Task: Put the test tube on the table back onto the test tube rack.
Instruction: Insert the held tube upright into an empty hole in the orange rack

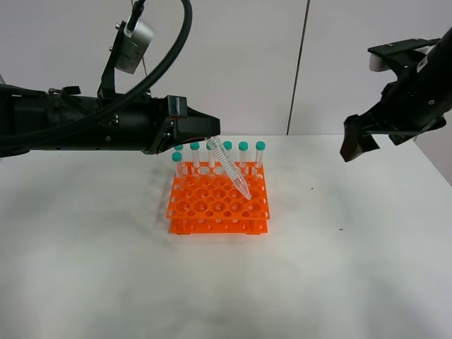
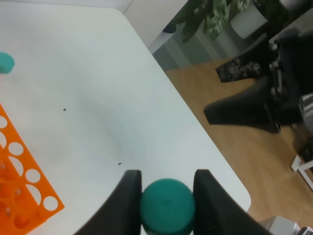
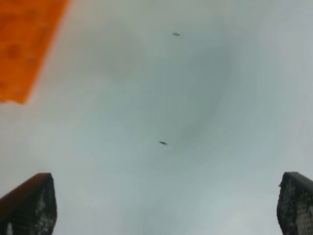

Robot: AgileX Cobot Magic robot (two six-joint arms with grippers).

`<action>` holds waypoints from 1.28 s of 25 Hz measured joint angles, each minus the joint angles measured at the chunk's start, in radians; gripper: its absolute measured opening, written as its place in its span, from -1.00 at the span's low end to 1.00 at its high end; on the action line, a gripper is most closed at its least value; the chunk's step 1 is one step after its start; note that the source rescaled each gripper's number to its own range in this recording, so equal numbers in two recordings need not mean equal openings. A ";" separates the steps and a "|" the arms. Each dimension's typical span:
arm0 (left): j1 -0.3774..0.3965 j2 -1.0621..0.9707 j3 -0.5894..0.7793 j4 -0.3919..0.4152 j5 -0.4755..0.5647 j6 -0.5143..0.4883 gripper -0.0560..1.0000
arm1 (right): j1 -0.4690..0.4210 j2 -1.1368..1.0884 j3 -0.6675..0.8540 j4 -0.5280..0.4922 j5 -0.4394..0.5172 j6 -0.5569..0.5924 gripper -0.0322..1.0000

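The left hand (image 1: pixel 210 137) reaches in from the left of the desk (image 1: pixel 353 268) and is pinching the test tube (image 1: pixel 230 171) at its capped end. In the left wrist view the teal-green cap (image 2: pixel 167 209) sits squeezed between the two dark fingers (image 2: pixel 128 196). The tube is off the desk and held at a slant over the orange test tube rack (image 1: pixel 212 205). Its cap is up in the hand and its pointed tip angles down toward the right side of the rack's top tier. The tip is right at the grid of holes, though I cannot tell whether it has entered one or only rests against the plastic. Behind it, a row of other capped tubes (image 1: pixel 244 155) stands upright along the back edge of the rack. The right hand (image 1: pixel 359 143) hangs in the air over the right side of the desk, well apart from the rack. Its fingers (image 3: pixel 30 203) are spread wide with nothing between them. Its wrist view looks down on bare white desk with a corner of the rack at the edge.
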 joint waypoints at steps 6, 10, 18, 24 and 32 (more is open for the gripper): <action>0.000 0.000 0.000 0.000 -0.001 0.000 -0.89 | -0.086 0.000 0.000 -0.009 0.116 0.023 1.00; 0.000 0.000 0.000 0.000 -0.001 0.001 -0.89 | -0.091 0.000 0.000 -0.013 0.164 0.042 1.00; 0.000 0.000 0.000 0.000 -0.001 0.001 -0.89 | -0.092 -0.116 0.137 -0.019 0.167 0.060 1.00; 0.000 0.000 0.000 0.000 -0.001 0.001 -0.89 | -0.092 -0.394 0.405 -0.019 0.174 0.067 1.00; 0.000 0.000 0.000 0.000 -0.001 0.001 -0.89 | -0.092 -0.910 0.736 -0.018 0.039 0.067 1.00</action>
